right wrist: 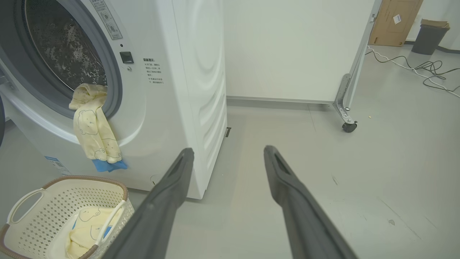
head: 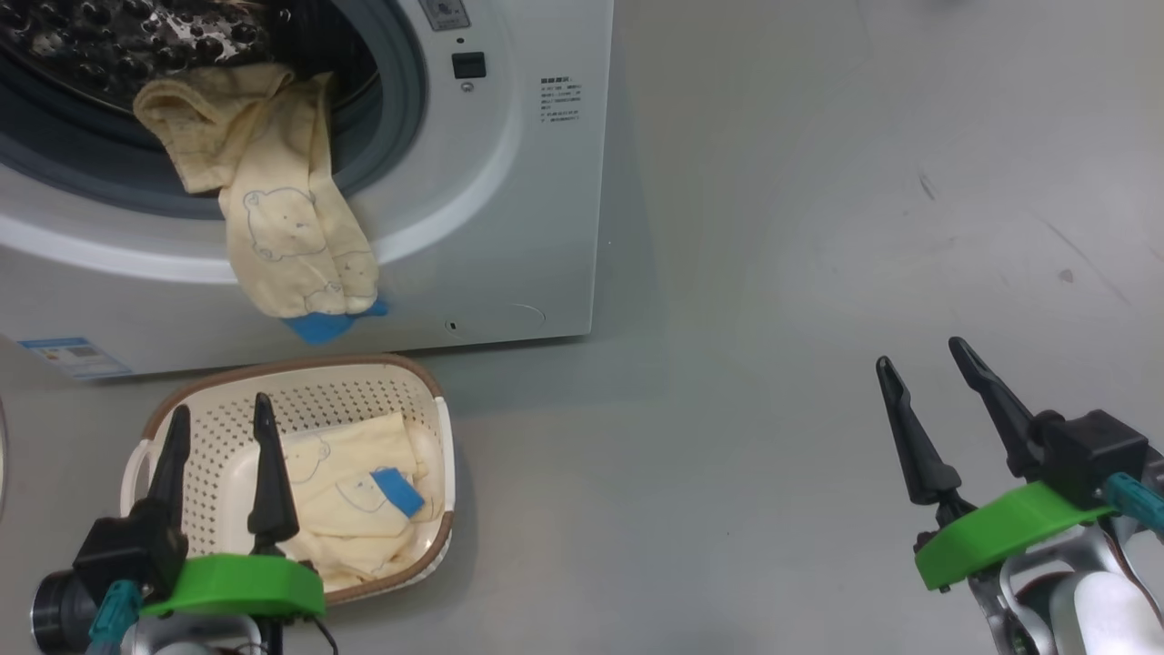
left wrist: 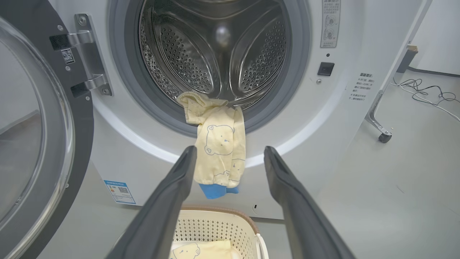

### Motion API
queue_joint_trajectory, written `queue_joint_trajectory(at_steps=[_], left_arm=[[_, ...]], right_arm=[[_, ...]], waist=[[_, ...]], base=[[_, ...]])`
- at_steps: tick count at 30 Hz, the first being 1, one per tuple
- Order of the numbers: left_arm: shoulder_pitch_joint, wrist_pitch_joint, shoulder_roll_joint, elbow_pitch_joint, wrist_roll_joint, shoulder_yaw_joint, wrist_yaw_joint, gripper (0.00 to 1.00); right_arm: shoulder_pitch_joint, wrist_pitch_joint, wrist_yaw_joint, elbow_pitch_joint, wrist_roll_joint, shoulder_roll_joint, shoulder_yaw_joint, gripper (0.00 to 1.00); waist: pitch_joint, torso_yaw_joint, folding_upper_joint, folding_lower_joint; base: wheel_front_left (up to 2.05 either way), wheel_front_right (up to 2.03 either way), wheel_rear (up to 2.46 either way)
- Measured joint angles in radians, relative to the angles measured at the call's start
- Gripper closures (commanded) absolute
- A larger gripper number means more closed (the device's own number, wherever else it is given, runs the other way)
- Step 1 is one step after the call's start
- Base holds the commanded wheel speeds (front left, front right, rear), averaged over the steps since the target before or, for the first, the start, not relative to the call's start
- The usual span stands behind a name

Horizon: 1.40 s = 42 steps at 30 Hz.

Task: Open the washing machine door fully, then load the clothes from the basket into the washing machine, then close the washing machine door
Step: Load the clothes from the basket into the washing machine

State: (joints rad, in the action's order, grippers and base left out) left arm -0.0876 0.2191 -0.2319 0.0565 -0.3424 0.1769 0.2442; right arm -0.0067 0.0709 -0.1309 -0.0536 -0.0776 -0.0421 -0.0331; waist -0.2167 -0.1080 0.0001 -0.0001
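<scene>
The white washing machine [head: 509, 209] stands with its door [left wrist: 39, 144] swung wide to the left. One cream-yellow garment [head: 282, 209] with blue bear outlines hangs over the grey gasket, half in the drum, its blue cuff dangling down the front panel. Below it sits the cream basket [head: 218, 455] with more of the clothes [head: 359, 496] folded inside. My left gripper [head: 223, 418] is open, hovering over the basket's left part with nothing between its fingers. My right gripper [head: 928, 364] is open too, over bare floor well to the right of the machine.
A white partition on a castor [right wrist: 349, 126] stands behind the machine's right side. Cables [right wrist: 424, 68] trail across the far floor near a dark bin [right wrist: 429, 36] and a cardboard box [right wrist: 393, 21]. Grey floor [head: 818, 273] spreads right of the machine.
</scene>
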Motion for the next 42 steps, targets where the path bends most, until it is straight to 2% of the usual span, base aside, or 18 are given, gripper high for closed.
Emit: queue_joint_trajectory(at_steps=[25, 42], left_arm=[[0.052, -0.023, 0.005, -0.017, 0.008, 0.033, 0.002, 0.00], [0.033, -0.034, 0.006, 0.039, 0.007, 0.060, 0.003, 0.00]], right_arm=[[0.043, -0.029, 0.000, -0.028, 0.000, 0.000, 0.008, 0.00], [0.043, -0.029, 0.000, -0.027, 0.000, 0.000, 0.013, 0.00]], waist=[[0.056, 0.034, 0.0000, 0.0000], [0.061, 0.048, -0.0001, 0.0000]], base=[[0.00, 0.00, 0.00], [0.00, 0.00, 0.00]])
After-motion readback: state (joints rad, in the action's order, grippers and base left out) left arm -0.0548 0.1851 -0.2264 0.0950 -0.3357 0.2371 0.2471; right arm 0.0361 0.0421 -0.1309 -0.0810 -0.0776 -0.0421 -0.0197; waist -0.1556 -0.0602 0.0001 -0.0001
